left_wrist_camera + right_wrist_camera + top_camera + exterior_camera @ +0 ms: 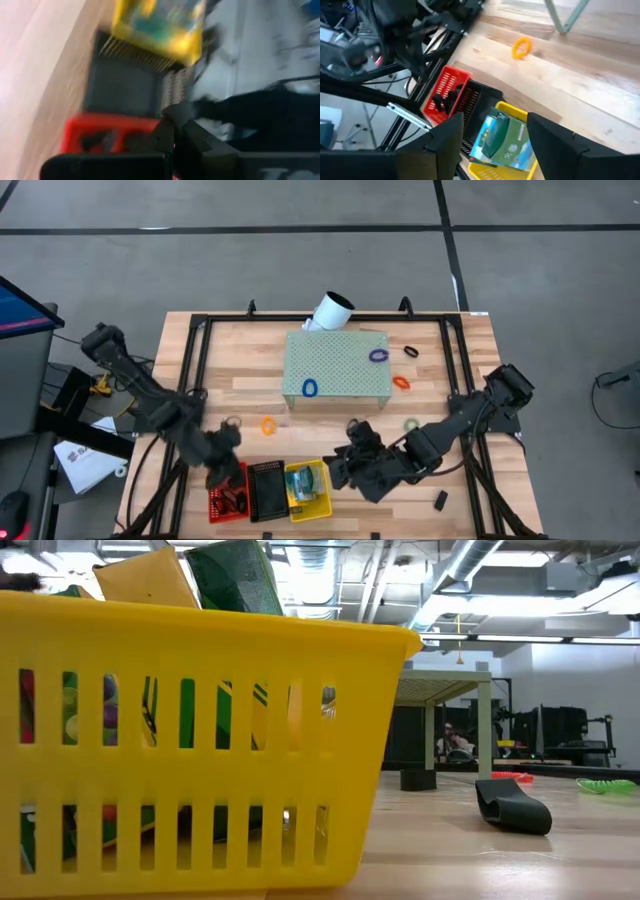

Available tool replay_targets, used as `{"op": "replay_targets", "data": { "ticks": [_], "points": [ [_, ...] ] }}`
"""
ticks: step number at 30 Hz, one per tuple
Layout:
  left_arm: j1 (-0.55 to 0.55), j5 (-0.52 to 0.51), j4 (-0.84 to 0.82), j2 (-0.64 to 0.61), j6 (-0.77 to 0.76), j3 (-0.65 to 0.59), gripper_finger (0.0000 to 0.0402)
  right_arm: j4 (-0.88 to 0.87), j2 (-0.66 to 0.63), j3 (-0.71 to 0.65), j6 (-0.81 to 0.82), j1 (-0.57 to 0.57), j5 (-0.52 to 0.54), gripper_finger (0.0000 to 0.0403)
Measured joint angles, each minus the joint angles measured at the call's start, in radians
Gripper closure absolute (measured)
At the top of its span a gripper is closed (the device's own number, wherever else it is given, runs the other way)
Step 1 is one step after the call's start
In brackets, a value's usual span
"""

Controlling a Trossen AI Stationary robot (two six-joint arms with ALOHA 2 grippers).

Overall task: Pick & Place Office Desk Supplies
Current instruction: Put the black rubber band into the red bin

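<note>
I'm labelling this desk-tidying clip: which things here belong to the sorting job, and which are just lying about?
Job:
- yellow slotted plastic basket holding printed crayon boxes
- red slotted basket holding black clips
- black basket
- thin loose loops: orange, blue, purple
- open right gripper above the yellow basket

Lying about:
- pale green perforated block
- white tube

baskets: three in a row, one red [228,498], one black [267,490], one yellow [308,490]
loops on the green block: two, blue [309,388] and purple [378,355]
loops on the desk: four, two orange [268,425] [401,382], one black [411,351], one green [411,423]
green block: one [337,367]
white tube: one [330,311]
boxes in the yellow basket: cannot tell exactly
</note>
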Motion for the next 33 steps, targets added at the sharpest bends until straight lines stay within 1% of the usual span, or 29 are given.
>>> {"op": "replay_targets", "data": {
  "ticks": [2, 4, 8, 10, 13, 17, 22, 26, 29, 33],
  "points": [
    [-0.065, -0.029, -0.060, 0.028, -0.069, -0.001, 0.0398, -0.017, 0.000, 0.000, 0.034, 0.008, 0.016, 0.0188],
    [-0.114, -0.046, -0.083, 0.063, -0.123, -0.001, 0.0397, -0.031, 0.000, 0.000, 0.055, 0.017, 0.026, 0.0188],
    [-0.174, -0.072, -0.093, 0.152, -0.185, -0.001, 0.0393, -0.039, 0.000, 0.000, 0.071, 0.020, 0.026, 0.0188],
    [-0.189, -0.073, -0.108, 0.198, -0.198, -0.001, 0.0381, -0.039, 0.000, 0.000, 0.076, 0.020, 0.027, 0.0188],
    [-0.191, -0.063, -0.140, 0.259, -0.236, -0.001, 0.0345, -0.042, 0.000, 0.000, 0.078, 0.021, 0.027, 0.0188],
    [-0.186, -0.048, -0.140, 0.292, -0.255, -0.001, 0.0275, -0.043, 0.000, 0.000, 0.080, 0.022, 0.024, 0.0188],
    [-0.185, -0.047, -0.156, 0.278, -0.270, -0.001, 0.0183, -0.059, 0.000, 0.000, 0.092, 0.023, 0.015, 0.0188],
    [-0.185, -0.048, -0.186, 0.232, -0.270, -0.001, 0.0132, -0.156, 0.000, 0.000, 0.167, 0.023, -0.007, 0.0188],
    [-0.185, -0.067, -0.214, 0.172, -0.265, -0.001, 0.0113, -0.250, 0.000, 0.000, 0.252, 0.024, -0.046, 0.0188],
    [-0.185, -0.127, -0.202, 0.062, -0.175, -0.001, 0.0111, -0.324, 0.006, -0.011, 0.346, 0.031, -0.127, 0.0188]
  ]
}}
